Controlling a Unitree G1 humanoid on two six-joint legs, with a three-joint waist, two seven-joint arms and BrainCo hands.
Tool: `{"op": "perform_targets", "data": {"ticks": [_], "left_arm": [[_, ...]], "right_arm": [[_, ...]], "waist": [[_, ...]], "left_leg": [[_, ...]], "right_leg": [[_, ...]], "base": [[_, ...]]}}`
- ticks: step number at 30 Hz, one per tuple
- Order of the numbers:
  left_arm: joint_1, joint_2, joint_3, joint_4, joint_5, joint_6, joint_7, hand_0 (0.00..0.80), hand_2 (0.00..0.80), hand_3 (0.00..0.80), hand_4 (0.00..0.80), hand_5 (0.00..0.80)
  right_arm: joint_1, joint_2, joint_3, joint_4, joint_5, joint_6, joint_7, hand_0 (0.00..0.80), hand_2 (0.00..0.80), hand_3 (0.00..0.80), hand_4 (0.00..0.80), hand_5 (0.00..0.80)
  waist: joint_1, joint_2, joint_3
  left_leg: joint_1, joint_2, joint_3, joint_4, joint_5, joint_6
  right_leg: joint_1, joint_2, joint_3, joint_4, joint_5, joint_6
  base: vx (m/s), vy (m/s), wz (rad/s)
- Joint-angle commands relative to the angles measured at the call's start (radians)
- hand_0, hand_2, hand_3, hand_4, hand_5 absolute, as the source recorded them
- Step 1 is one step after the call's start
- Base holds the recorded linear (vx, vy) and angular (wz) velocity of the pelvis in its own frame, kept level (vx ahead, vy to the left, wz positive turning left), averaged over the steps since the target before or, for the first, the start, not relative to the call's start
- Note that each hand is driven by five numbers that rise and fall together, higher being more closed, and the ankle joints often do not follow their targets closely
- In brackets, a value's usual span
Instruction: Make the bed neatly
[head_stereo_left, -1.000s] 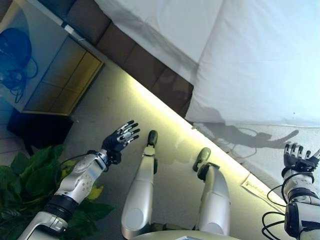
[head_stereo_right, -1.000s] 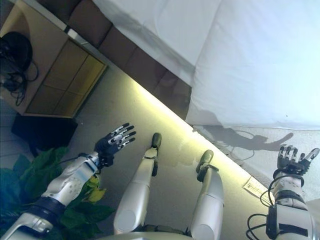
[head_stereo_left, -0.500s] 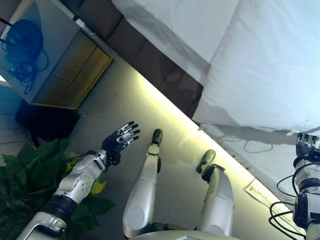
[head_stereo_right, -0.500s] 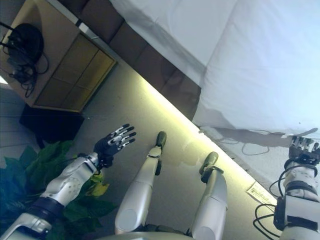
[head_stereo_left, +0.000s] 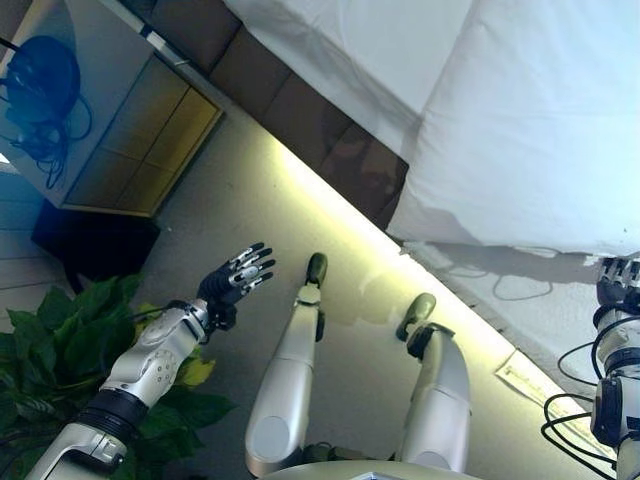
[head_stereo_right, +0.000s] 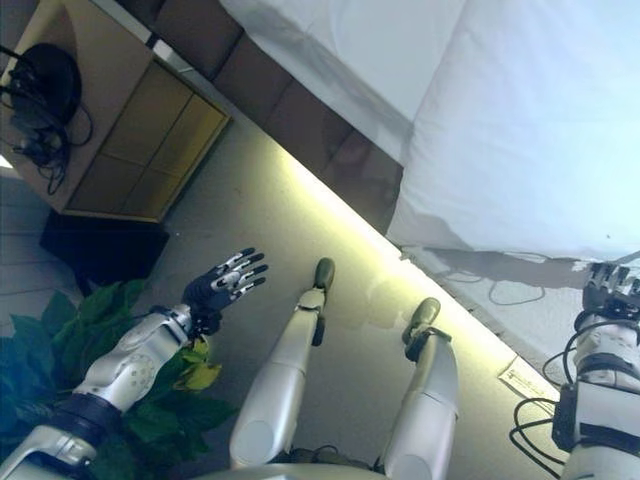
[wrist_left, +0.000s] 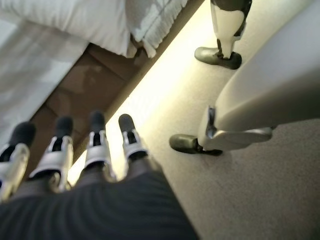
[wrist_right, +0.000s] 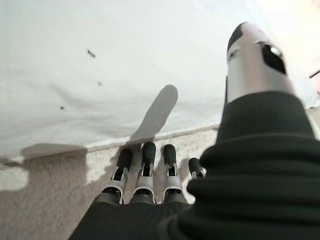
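Note:
The bed's white duvet (head_stereo_left: 540, 120) fills the upper right and hangs over the side of the brown bed base (head_stereo_left: 300, 110). A flatter white sheet (head_stereo_left: 350, 50) lies to its left. My right hand (head_stereo_left: 618, 285) is open at the far right, just below the duvet's hanging lower edge. In the right wrist view its straight fingers (wrist_right: 145, 170) point at that edge (wrist_right: 125, 60) over beige carpet and hold nothing. My left hand (head_stereo_left: 235, 278) is open over the floor at lower left, well away from the bed, and empty.
A wooden bedside cabinet (head_stereo_left: 140, 130) with dark cables on top (head_stereo_left: 40, 85) stands at upper left, a black box (head_stereo_left: 90, 245) beneath it. A green plant (head_stereo_left: 60, 340) is at lower left. A paper card (head_stereo_left: 530, 375) lies on the carpet. A light strip glows under the bed.
My right hand has moved a little closer to the duvet's hanging edge. The camera has shifted a little. My left hand has hardly moved.

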Motion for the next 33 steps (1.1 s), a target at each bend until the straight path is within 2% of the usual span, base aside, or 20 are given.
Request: {"op": "perform_targets", "data": {"ticks": [1,8,9,10,11,12,13,14,15,20,21,22,26,29,33], "left_arm": [[0.018,0.005,0.005,-0.016,-0.03,-0.025,-0.006,0.0,0.0,0.0,0.0,0.0],[0.025,0.007,0.019,-0.007,-0.022,-0.01,-0.018,0.0,0.0,0.0,0.0,0.0],[0.028,0.007,0.022,-0.008,-0.021,-0.012,-0.024,0.0,0.0,0.0,0.0,0.0],[0.033,0.006,0.021,-0.01,-0.022,-0.015,-0.03,0.0,0.0,0.0,0.0,0.0],[0.036,0.005,0.019,-0.018,-0.024,-0.016,-0.032,0.0,0.0,0.0,0.0,0.0],[0.039,0.006,0.018,-0.022,-0.026,-0.016,-0.034,0.0,0.0,0.0,0.0,0.0],[0.041,0.007,0.014,-0.024,-0.028,-0.018,-0.036,0.0,0.0,0.0,0.0,0.0],[0.044,0.007,0.01,-0.026,-0.029,-0.019,-0.04,0.0,0.0,0.0,0.0,0.0],[0.045,0.009,0.008,-0.027,-0.03,-0.016,-0.04,0.0,0.0,0.0,0.0,0.0],[0.044,0.023,0.013,-0.013,-0.039,-0.013,-0.048,0.0,0.0,0.0,0.0,0.0],[0.04,0.028,0.013,-0.016,-0.043,-0.01,-0.043,0.0,0.0,0.0,0.0,0.0],[0.038,0.031,0.013,-0.016,-0.044,-0.009,-0.041,0.0,0.0,0.0,0.0,0.0],[0.035,0.022,0.009,-0.014,-0.044,-0.019,-0.035,0.0,0.0,0.0,0.0,0.0],[0.044,0.013,0.012,-0.026,-0.048,-0.026,-0.025,0.0,0.0,0.0,0.0,0.0],[0.059,-0.001,0.041,-0.045,-0.064,-0.011,0.011,0.0,0.0,0.0,0.0,0.0]], "right_arm": [[-0.004,-0.099,-0.008,0.023,-0.008,0.002,-0.008,0.0,0.0,0.0,0.0,0.0],[-0.141,-0.172,0.03,0.011,-0.098,-0.014,-0.047,0.0,0.0,0.0,0.0,0.0],[-0.153,-0.179,0.036,0.008,-0.106,-0.015,-0.05,0.094,0.094,0.094,0.094,0.094],[-0.166,-0.187,0.041,0.003,-0.119,-0.017,-0.053,0.248,0.248,0.248,0.248,0.248],[-0.175,-0.192,0.048,-0.002,-0.136,-0.017,-0.049,0.464,0.464,0.464,0.464,0.464],[-0.181,-0.196,0.051,-0.007,-0.146,-0.016,-0.052,0.502,0.502,0.502,0.502,0.502],[-0.192,-0.2,0.057,-0.012,-0.156,-0.016,-0.057,0.596,0.596,0.596,0.596,0.596],[-0.203,-0.206,0.062,-0.017,-0.164,-0.012,-0.057,0.8,0.8,0.8,0.8,0.8],[-0.211,-0.21,0.064,-0.02,-0.172,-0.008,-0.061,0.8,0.8,0.8,0.8,0.8],[-0.222,-0.219,0.061,-0.021,-0.181,0.004,-0.063,0.8,0.8,0.8,0.8,0.8],[-0.222,-0.217,0.061,-0.022,-0.177,0.005,-0.066,0.8,0.8,0.8,0.8,0.8],[-0.221,-0.215,0.06,-0.022,-0.174,0.005,-0.066,0.8,0.8,0.8,0.8,0.8],[-0.218,-0.204,0.062,-0.022,-0.148,0.01,-0.075,0.8,0.8,0.8,0.8,0.8],[-0.184,-0.175,0.056,-0.028,-0.143,0.003,-0.05,0.8,0.8,0.8,0.8,0.8],[-0.096,-0.095,0.049,-0.093,-0.228,-0.039,-0.003,0.8,0.8,0.8,0.8,0.8]], "waist": [[0.002,0.018,-0.011],[0.019,0.04,-0.014],[0.02,0.044,-0.014],[0.022,0.048,-0.016],[0.023,0.051,-0.016],[0.023,0.053,-0.017],[0.025,0.053,-0.017],[0.027,0.054,-0.018],[0.028,0.053,-0.026],[0.032,0.046,-0.029],[0.032,0.044,-0.029],[0.031,0.043,-0.022],[0.027,0.044,-0.017],[0.024,0.046,-0.018],[0.023,0.039,-0.033]], "left_leg": [[-0.031,0.038,-0.008,0.097,-0.047,0.009],[-0.03,0.025,-0.011,0.075,-0.031,0.012],[-0.029,0.024,-0.011,0.071,-0.028,0.013],[-0.027,0.023,-0.01,0.064,-0.025,0.013],[-0.025,0.021,-0.008,0.058,-0.021,0.013],[-0.023,0.021,-0.006,0.055,-0.02,0.014],[-0.021,0.022,-0.004,0.051,-0.018,0.014],[-0.017,0.023,-0.002,0.05,-0.02,0.015],[-0.006,0.027,-0.004,0.05,-0.042,0.014],[-0.009,0.031,-0.006,0.066,-0.049,0.013],[-0.012,0.032,-0.006,0.068,-0.048,0.014],[-0.023,0.029,-0.004,0.067,-0.023,0.016],[-0.024,0.028,0.0,0.068,-0.02,0.016],[-0.004,0.03,0.007,0.062,-0.022,0.017],[0.034,0.029,0.013,0.06,-0.029,0.022]], "right_leg": [[-0.015,-0.05,0.053,-0.194,0.258,0.115],[-0.024,-0.058,0.057,-0.175,0.248,0.114],[-0.024,-0.06,0.056,-0.174,0.247,0.114],[-0.023,-0.061,0.055,-0.175,0.246,0.114],[-0.023,-0.063,0.054,-0.177,0.245,0.113],[-0.021,-0.064,0.052,-0.178,0.245,0.113],[-0.018,-0.066,0.049,-0.179,0.245,0.113],[-0.015,-0.067,0.047,-0.176,0.24,0.112],[-0.005,-0.065,0.05,-0.168,0.216,0.123],[-0.006,-0.07,0.046,-0.14,0.206,0.123],[-0.007,-0.07,0.045,-0.137,0.205,0.124],[-0.016,-0.074,0.038,-0.143,0.23,0.112],[-0.018,-0.074,0.039,-0.143,0.235,0.113],[0.002,-0.072,0.034,-0.152,0.234,0.111],[0.044,-0.071,0.023,-0.159,0.231,0.11]], "base": [[0.047,-0.074,0.0],[0.064,-0.04,0.03],[0.06,0.005,0.06],[0.058,0.016,0.04],[0.056,0.017,0.04],[0.052,0.013,0.06],[0.051,0.007,0.06],[0.148,-0.01,0.05],[0.151,-0.013,0.04],[0.067,-0.014,0.07],[-0.067,-0.001,0.14],[-0.075,0.005,0.12],[-0.025,0.029,0.05],[0.013,0.042,0.0],[0.026,0.038,0.01]]}}
